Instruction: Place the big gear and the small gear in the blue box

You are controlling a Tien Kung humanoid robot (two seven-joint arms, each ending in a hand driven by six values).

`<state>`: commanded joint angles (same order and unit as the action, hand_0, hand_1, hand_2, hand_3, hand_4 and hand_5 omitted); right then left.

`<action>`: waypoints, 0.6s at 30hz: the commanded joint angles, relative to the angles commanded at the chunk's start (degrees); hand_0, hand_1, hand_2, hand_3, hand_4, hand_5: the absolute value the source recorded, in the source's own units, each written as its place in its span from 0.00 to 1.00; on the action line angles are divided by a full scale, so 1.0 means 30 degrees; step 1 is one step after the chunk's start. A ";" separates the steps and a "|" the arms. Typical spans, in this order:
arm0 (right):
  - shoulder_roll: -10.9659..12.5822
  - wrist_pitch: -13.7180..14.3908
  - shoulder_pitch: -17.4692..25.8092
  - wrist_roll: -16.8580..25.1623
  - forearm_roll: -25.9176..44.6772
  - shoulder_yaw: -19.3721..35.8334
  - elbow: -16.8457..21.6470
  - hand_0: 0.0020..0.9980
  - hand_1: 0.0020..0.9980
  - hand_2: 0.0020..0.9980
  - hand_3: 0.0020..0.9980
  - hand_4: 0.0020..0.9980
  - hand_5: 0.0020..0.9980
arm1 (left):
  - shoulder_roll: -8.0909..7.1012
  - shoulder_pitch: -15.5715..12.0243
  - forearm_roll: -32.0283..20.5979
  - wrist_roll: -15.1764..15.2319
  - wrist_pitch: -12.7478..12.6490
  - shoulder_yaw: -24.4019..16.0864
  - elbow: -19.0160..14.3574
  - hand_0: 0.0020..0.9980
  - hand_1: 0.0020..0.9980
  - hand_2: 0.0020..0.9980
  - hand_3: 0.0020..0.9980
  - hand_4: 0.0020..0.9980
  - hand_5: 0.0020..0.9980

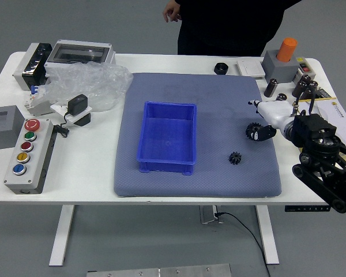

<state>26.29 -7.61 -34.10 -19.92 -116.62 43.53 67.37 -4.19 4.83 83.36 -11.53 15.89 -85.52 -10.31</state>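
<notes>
My right fingers [266,133] were spread by the big gear [251,129] near the right edge of the mat, maybe touching it. The small gear [235,158] lay toward the near right corner. Both gears were outside the blue box [168,135], left to do.

Bright, even light, faint shadows, mostly sharp

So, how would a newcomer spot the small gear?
On the white table, find the large grey-blue mat, then the blue box on it. Right of the box lies the small gear, a black toothed wheel. It is smaller and nearer the camera than the big gear, which the right robot hand partly covers.
</notes>
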 joint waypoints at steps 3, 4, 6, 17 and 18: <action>-0.0146 0.0216 -0.0005 0.0295 0.0214 -0.0064 -0.0568 0.78 0.74 0.84 0.94 0.75 0.27 | 0.0006 -0.0006 -0.0007 0.0001 -0.0001 -0.0001 0.0000 0.84 0.80 0.81 0.84 0.65 0.25; -0.0183 0.0253 -0.0006 0.0353 0.0247 -0.0071 -0.0701 0.79 0.73 0.84 0.93 0.75 0.26 | 0.0008 -0.0009 -0.0011 0.0000 -0.0002 0.0000 0.0000 0.84 0.80 0.81 0.84 0.65 0.25; -0.0244 0.0329 -0.0013 0.0462 0.0316 -0.0087 -0.0948 0.79 0.73 0.84 0.93 0.75 0.26 | 0.0010 -0.0014 -0.0031 0.0002 -0.0004 0.0011 0.0000 0.84 0.80 0.81 0.84 0.65 0.25; -0.0573 0.0453 -0.0115 0.0627 0.0437 -0.0026 -0.1748 0.79 0.73 0.84 0.93 0.76 0.26 | 0.0031 -0.0006 -0.0110 0.0006 -0.0022 0.0059 0.0000 0.84 0.80 0.81 0.84 0.65 0.25; -0.0603 0.0445 -0.0122 0.0627 0.0447 -0.0030 -0.1809 0.79 0.73 0.84 0.93 0.76 0.26 | 0.0032 -0.0002 -0.0112 0.0007 -0.0021 0.0058 0.0000 0.84 0.80 0.81 0.84 0.65 0.25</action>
<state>24.48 -6.28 -34.47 -18.04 -115.28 43.44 61.95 -4.09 4.82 83.03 -11.51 15.82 -85.35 -10.31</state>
